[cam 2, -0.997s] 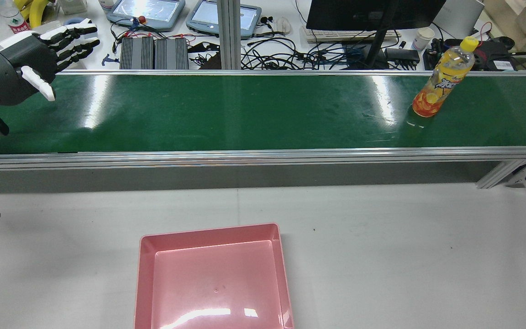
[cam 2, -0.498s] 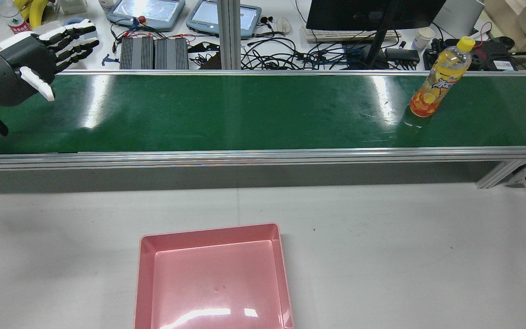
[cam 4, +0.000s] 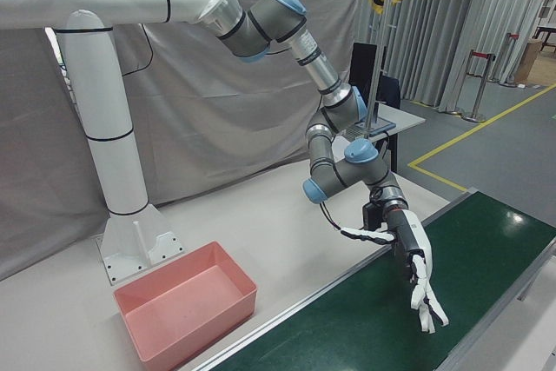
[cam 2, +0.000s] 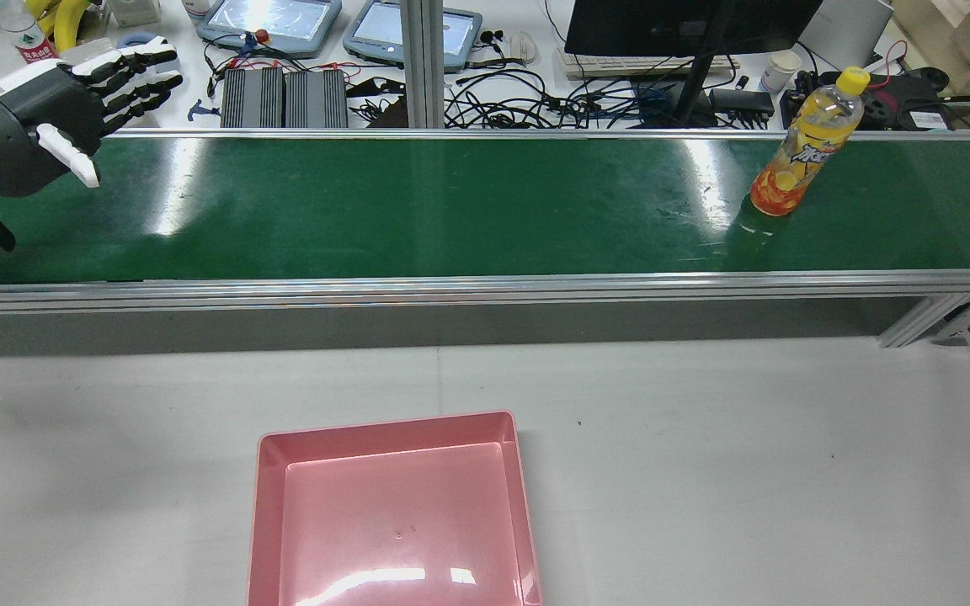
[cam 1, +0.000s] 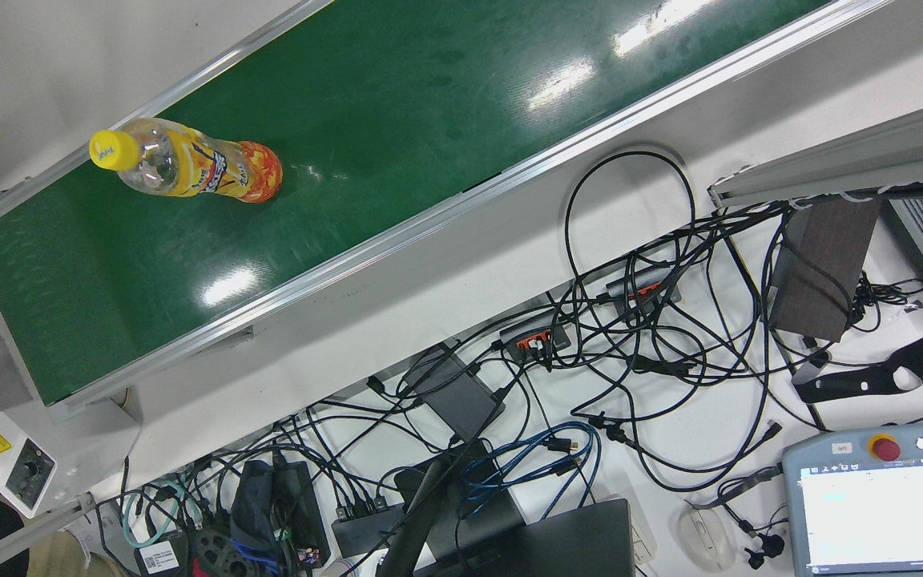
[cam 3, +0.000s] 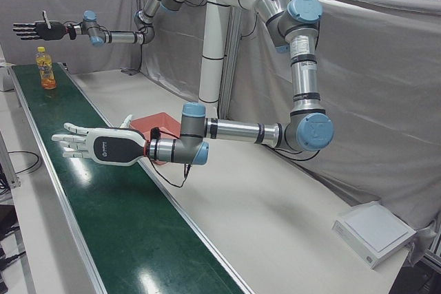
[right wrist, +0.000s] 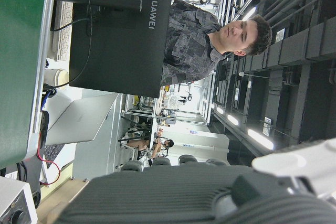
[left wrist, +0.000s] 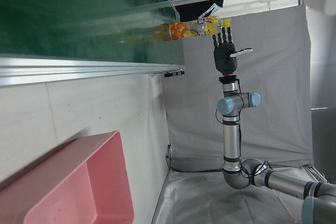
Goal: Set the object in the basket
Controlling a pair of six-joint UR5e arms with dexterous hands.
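bottle (cam 2: pixel 803 145): light, slick, tips easy | you grab mid-body | left hand (cam 2: pixel 47 118) & right hand (cam 3: pixel 38 29) spread, empty

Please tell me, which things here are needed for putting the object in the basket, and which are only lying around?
Needed for the job:
orange drink bottle, upright on the green conveyor belt
pink basket, with nothing in it
left hand, open over the belt
right hand, open

Only lying around:
cables
monitor
teach pendants
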